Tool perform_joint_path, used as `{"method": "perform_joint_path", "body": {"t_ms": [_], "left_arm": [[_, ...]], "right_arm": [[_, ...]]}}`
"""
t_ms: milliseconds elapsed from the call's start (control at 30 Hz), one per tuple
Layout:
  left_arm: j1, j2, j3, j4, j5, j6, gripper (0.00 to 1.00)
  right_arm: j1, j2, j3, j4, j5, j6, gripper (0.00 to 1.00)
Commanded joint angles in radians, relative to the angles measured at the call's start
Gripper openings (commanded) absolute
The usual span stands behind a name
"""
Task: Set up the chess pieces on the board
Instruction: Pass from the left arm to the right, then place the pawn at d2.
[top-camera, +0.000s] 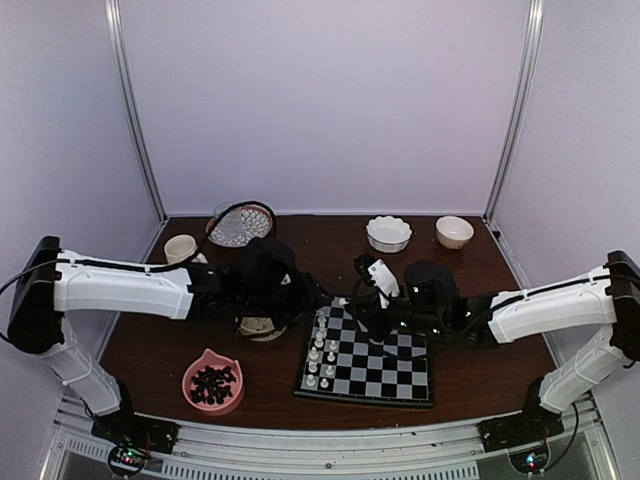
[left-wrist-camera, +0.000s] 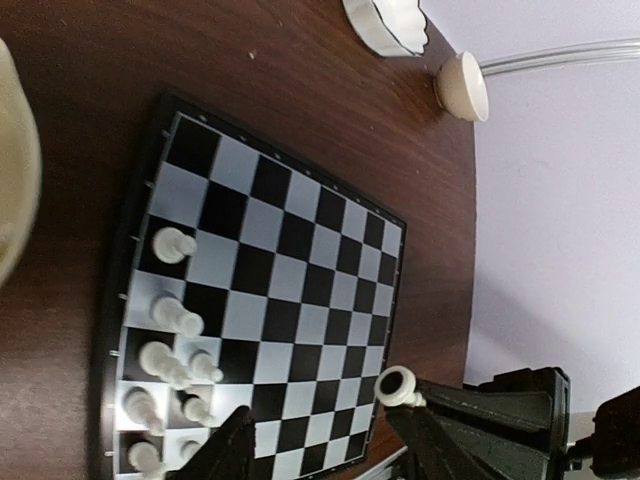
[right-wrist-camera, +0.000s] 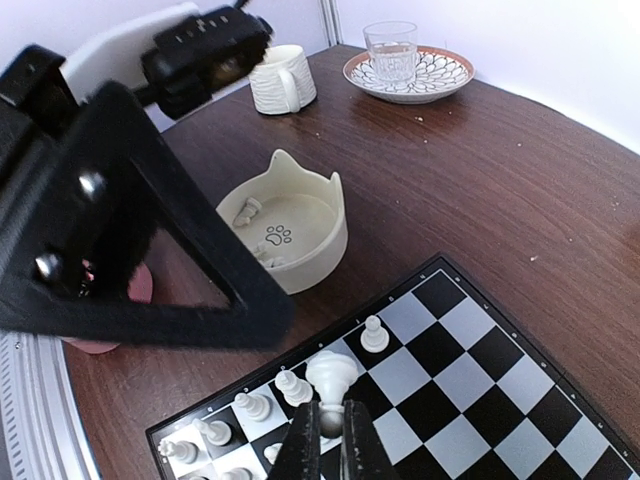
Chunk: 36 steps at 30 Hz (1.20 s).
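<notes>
The board (top-camera: 385, 365) lies at the centre front, with several white chess pieces (top-camera: 318, 352) along its left side. They also show in the left wrist view (left-wrist-camera: 172, 243) and in the right wrist view (right-wrist-camera: 374, 335). My right gripper (right-wrist-camera: 333, 425) is shut on the head of a white chess piece (right-wrist-camera: 332, 375) and holds it well above the board's white rows; it hovers over the board's far left corner (top-camera: 362, 305). My left gripper (left-wrist-camera: 325, 430) is open beside the board (top-camera: 292, 295). The white piece (left-wrist-camera: 397, 386) near one fingertip (left-wrist-camera: 440, 415) is the one in my right gripper.
A cream cat-ear bowl (right-wrist-camera: 290, 225) holding a few white pieces sits left of the board. A pink bowl (top-camera: 190, 385) of black pieces is at the front left. A cup (top-camera: 180, 248), a plate with a glass (top-camera: 240, 222) and two white bowls (top-camera: 388, 232) (top-camera: 455, 231) stand at the back.
</notes>
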Motion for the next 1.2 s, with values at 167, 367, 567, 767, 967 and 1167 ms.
{"method": "perform_joint_path", "body": {"t_ms": [167, 367, 567, 767, 967, 1167], "left_arm": [[0.206, -0.277, -0.035, -0.339, -0.059, 0.34, 0.56], [0.3, -0.364, -0.056, -0.403, -0.114, 0.638, 0.68], [0.301, -0.379, -0.166, -0.253, -0.208, 0.917, 0.88], [0.301, -0.37, -0.245, -0.158, -0.238, 1.007, 0.97], [0.301, -0.38, -0.289, -0.113, -0.246, 1.027, 0.97], [0.324, -0.382, -0.307, -0.116, -0.248, 0.988, 0.98]], "right_arm": [[-0.018, 0.069, 0.295, -0.476, -0.02, -0.045, 0.0], [-0.02, 0.167, 0.465, -0.693, -0.042, -0.065, 0.0], [-0.02, 0.327, 0.712, -1.006, -0.024, -0.078, 0.0], [-0.02, 0.405, 0.802, -1.098, 0.011, -0.084, 0.01], [-0.02, 0.478, 0.878, -1.166, -0.001, -0.094, 0.02], [-0.021, 0.544, 0.923, -1.199, -0.014, -0.103, 0.02]]}}
